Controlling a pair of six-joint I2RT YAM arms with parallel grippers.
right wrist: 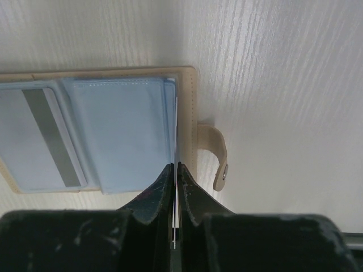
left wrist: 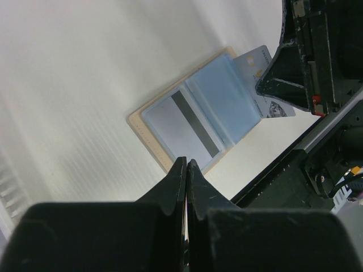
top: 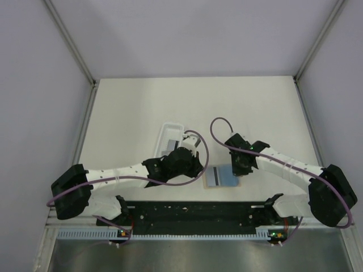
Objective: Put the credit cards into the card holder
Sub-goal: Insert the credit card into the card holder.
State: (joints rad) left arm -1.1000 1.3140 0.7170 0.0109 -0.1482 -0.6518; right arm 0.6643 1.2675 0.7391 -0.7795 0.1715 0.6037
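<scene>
The tan card holder [top: 209, 186] lies open on the table, light blue inside. It also shows in the left wrist view [left wrist: 145, 135] and the right wrist view [right wrist: 188, 96]. A grey credit card with a black stripe [left wrist: 180, 120] sits in its left pocket. My right gripper [right wrist: 174, 165] is shut on a second credit card [left wrist: 256, 63]. That card is edge-on in the right wrist view and partly inside the right pocket. The closing tab [right wrist: 217, 148] sticks out beside it. My left gripper [left wrist: 186, 161] is shut and empty, its tips well above the table by the holder's left end.
A long white plastic tray [top: 169, 135] lies behind the left wrist. The black base rail [top: 193, 212] runs along the near table edge, with the holder just beyond it. White walls stand at the left, right and back.
</scene>
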